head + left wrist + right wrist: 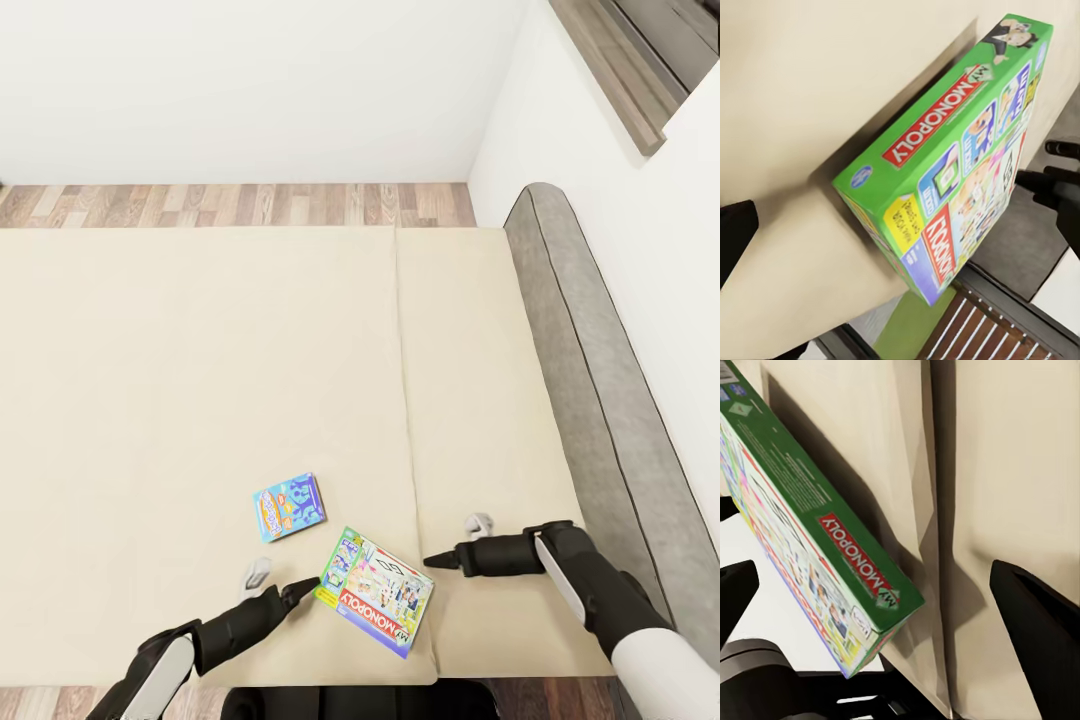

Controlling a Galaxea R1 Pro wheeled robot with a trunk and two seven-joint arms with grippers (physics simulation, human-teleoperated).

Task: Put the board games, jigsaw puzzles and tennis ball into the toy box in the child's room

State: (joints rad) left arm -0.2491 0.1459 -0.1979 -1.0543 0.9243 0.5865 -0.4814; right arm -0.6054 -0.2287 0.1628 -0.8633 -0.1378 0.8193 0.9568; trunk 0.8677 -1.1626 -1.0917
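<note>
Head view: looking steeply down from above over the bed (200, 380), facing the far wall, taking in mattress, headboard (590, 380) and floor strip from some height. Left wrist view: sitting close and low beside the Monopoly box (952, 157), aiming across it toward the bed's edge. Right wrist view: pressing in near the same Monopoly box (810, 555) from its opposite side, along the mattress seam (934, 510). Sharing across all three: that box (377, 590) and surrounding mattress.

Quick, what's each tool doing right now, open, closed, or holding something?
Left tool: open, holding nothing, beside the Monopoly box.
Right tool: open, holding nothing, on the box's other side.
</note>
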